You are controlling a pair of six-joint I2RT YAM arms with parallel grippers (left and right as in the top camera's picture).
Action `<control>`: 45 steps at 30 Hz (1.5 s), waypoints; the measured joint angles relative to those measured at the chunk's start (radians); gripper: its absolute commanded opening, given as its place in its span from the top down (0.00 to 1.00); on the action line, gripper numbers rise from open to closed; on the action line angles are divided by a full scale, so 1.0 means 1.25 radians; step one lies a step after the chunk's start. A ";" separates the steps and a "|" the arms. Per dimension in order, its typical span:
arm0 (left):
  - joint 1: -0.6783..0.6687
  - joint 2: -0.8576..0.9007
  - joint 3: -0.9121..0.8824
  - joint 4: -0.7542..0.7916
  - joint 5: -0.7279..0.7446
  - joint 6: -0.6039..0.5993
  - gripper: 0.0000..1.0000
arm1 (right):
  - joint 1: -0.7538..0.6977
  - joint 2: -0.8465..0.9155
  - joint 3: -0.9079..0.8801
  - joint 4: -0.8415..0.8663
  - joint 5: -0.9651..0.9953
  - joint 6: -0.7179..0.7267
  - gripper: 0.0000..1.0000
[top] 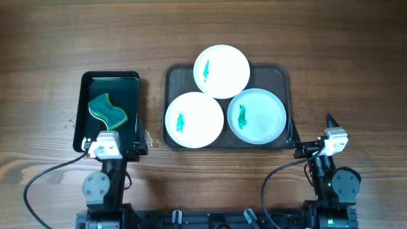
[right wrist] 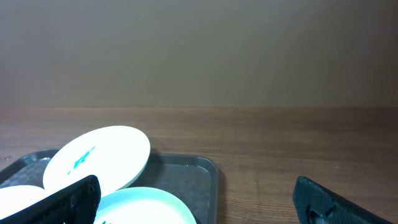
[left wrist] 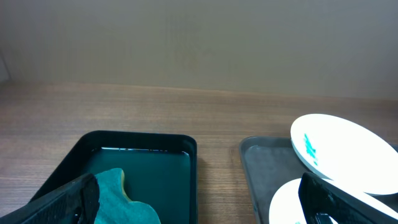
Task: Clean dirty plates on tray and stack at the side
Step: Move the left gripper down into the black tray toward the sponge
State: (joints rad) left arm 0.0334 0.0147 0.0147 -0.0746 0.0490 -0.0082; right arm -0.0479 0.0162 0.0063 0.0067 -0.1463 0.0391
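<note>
Nothing of the job looks done yet. All three plates lie on the big grey tray in the middle of the table, and each one shows a teal smear. The far plate sits tilted, its far edge resting on the tray's far rim. No plate stands on the table beside the tray, so no stack has been started. The sponge lies untouched in the small black tray at the left, apart from both arms' fingers. The left tool hangs high above the near end of that black tray with its fingers spread wide and nothing between them. The right tool waits by the near right corner of the big tray, also wide and empty. By my reading, the whole task is left: taking up the sponge, wiping each plate, and stacking the three at the side.
</note>
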 measured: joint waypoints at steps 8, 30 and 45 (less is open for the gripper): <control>0.000 0.000 0.000 0.000 0.000 0.000 0.00 | 0.000 0.000 0.000 0.000 0.000 0.000 0.00; 0.000 0.000 0.000 0.000 0.000 0.000 0.00 | 0.000 0.000 0.000 0.000 0.000 0.000 0.00; -0.001 0.001 -0.008 0.265 0.406 -0.104 0.00 | 0.000 0.000 0.000 0.000 0.000 0.000 0.00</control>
State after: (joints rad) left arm 0.0326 0.0162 0.0051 0.2569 0.5564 -0.1379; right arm -0.0479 0.0162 0.0063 0.0063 -0.1467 0.0391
